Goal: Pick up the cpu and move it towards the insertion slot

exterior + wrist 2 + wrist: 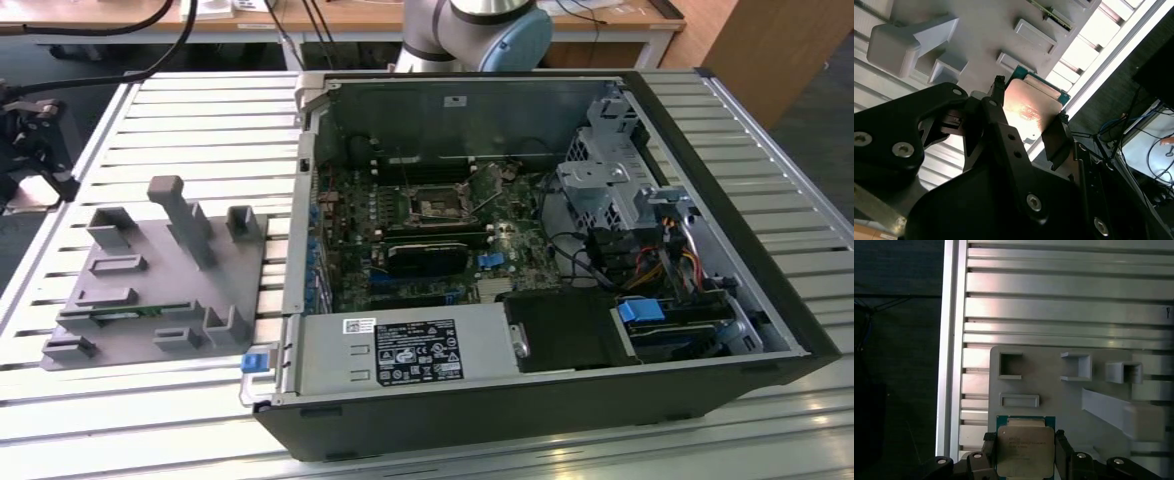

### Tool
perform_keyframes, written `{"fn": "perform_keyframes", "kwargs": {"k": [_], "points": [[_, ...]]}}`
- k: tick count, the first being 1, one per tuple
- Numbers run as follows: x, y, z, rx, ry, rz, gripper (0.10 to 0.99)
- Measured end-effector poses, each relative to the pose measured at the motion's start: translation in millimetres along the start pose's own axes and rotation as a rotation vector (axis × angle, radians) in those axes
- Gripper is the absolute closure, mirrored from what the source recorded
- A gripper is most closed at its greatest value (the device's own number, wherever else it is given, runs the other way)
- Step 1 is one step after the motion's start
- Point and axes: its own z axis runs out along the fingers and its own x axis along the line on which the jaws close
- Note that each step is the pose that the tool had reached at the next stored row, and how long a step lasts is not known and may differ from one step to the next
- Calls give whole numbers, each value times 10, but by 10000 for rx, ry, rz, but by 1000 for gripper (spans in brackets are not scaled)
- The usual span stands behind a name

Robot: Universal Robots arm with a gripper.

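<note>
Black gripper (1030, 107) fingers (994, 112) clamp the cpu (1029, 105) by two opposite edges, its silvery top showing in both wrist views (1025, 452). It sits over a corner of the grey plastic fixture (1054, 405). On the exterior view's right of that fixture (147, 290), the insertion slot (438, 205) lies well apart inside the open computer case (747, 300).

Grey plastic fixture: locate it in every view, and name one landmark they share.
Exterior view: the grey plastic fixture lies at the exterior view's left, beside the computer case.
First wrist view: it spreads behind the cpu clamped in the gripper.
Second wrist view: it lies behind the clamped cpu.
Shared landmark: the slatted table beneath it.
</note>
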Motion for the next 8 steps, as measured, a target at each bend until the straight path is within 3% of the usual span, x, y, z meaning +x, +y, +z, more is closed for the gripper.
{"fn": "perform_keyframes", "kwargs": {"k": [8], "points": [[0,4,-42,-1,0,0,541]]}}
